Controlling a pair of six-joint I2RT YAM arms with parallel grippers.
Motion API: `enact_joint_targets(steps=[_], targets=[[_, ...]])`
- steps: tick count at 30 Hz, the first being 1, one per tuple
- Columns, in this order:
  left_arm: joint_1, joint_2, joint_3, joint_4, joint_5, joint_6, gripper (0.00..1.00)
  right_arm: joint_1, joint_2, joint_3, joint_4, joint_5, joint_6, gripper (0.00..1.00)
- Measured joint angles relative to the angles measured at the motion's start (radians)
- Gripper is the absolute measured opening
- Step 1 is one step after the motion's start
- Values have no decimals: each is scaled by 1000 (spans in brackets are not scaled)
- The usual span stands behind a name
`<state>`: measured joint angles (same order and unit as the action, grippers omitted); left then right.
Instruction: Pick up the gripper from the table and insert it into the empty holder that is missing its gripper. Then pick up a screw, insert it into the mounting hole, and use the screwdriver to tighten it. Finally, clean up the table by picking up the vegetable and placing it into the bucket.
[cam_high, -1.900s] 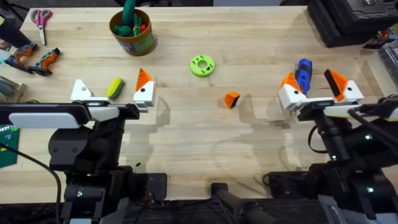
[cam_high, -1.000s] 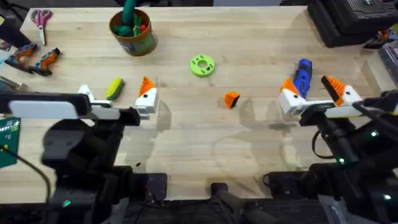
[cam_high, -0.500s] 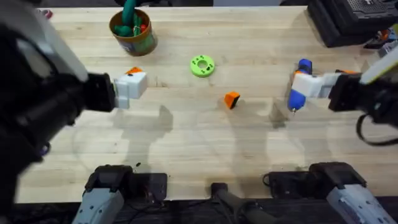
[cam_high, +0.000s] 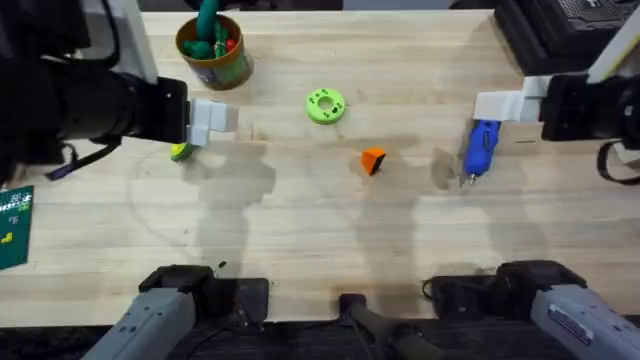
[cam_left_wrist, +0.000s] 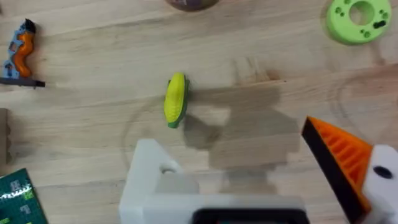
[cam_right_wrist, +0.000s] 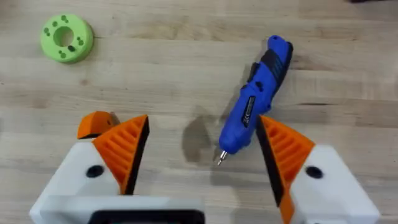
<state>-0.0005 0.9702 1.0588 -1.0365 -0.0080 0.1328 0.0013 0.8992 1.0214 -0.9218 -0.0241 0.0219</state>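
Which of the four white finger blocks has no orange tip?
One of the left gripper's two: the plain white holder, nearest the vegetable. Its partner finger and both right gripper fingers have orange ribbed tips.

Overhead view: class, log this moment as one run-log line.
left tool: open, above corn | right tool: open, over screwdriver | orange wedge: on table

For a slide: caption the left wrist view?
Left hand open above the corn, one finger missing its orange tip.
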Motion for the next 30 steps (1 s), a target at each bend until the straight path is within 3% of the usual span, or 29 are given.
enact_joint_targets(steps=[4, 9, 15, 21, 23, 27, 28, 30], targets=[[24, 79, 2, -4, -12, 35, 985, 0, 4, 0, 0, 0, 0, 993], [93, 246, 2, -1, 2, 107, 985, 0, 4, 0, 0, 0, 0, 993], [186, 474, 2, 96, 49, 165, 985, 0, 4, 0, 0, 0, 0, 994], [249, 647, 2, 146, 65, 193, 975, 0, 4, 1, 0, 0, 0, 994], [256, 686, 2, 154, 68, 199, 708, 0, 4, 1, -1, 0, 0, 994], [256, 723, 2, 166, 76, 206, 75, 0, 4, 1, 0, 0, 0, 994], [256, 723, 2, 168, 77, 211, 24, 0, 4, 1, 0, 0, 0, 994], [256, 723, 2, 170, 82, 214, 21, 0, 4, 1, 0, 0, 0, 994]])
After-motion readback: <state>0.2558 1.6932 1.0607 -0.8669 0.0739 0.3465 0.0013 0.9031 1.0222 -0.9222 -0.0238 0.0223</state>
